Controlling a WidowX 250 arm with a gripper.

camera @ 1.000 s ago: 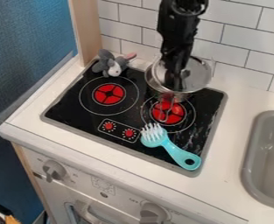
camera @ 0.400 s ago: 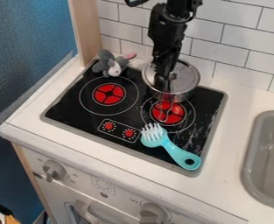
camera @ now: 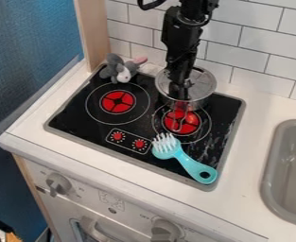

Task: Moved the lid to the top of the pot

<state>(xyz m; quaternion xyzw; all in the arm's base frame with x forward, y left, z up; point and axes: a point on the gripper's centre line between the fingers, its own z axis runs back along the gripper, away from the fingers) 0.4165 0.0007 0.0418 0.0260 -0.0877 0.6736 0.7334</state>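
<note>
I'd square the lid point(camera: 202, 86) on the pot point(camera: 192, 105), near the stove's point(camera: 74, 116) back-right corner, before lifting away. Can't tell if the claw point(camera: 180, 91) is clamped, tbh.

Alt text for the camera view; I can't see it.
The end effector is at the lid over the pot, at the stovetop's back right. A blue brush lies front right; a grey plush toy sits back left.

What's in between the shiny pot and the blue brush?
Between the pot and the blue brush is the red burner, with a thin wire loop, like a handle, over part of it. The camera view shows that.
</note>
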